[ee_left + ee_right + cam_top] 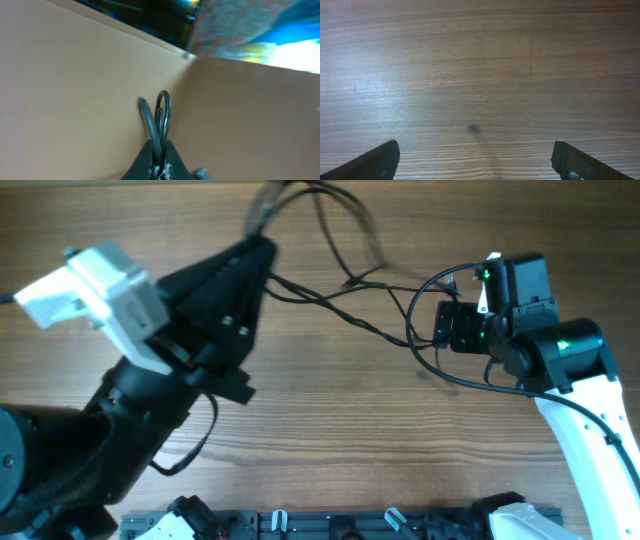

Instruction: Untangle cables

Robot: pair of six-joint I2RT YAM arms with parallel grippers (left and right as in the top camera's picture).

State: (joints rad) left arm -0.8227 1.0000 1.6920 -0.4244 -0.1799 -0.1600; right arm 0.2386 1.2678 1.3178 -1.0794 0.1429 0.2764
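Here the left gripper (262, 252) is clenched on a loop of the cables (330, 302), near the upper middle of the overhead frame. From it the strands run slanting down to the right and end just beside the right gripper (445, 328), which stands wide open with only bare table (480, 60) between its fingers. The right arm is therefore the nearer one to the loose part, I judge.

**Overhead view: two arms and tangled cables (320, 298) on a wooden worktop (330, 420).**
The left pincer (262, 248), close under the camera and pointing to the upper right, is closed, with a blurred bunch of the thin black cords at its tip. Other strands trail rightward across the wood, ending just beside the right pincer (442, 326).
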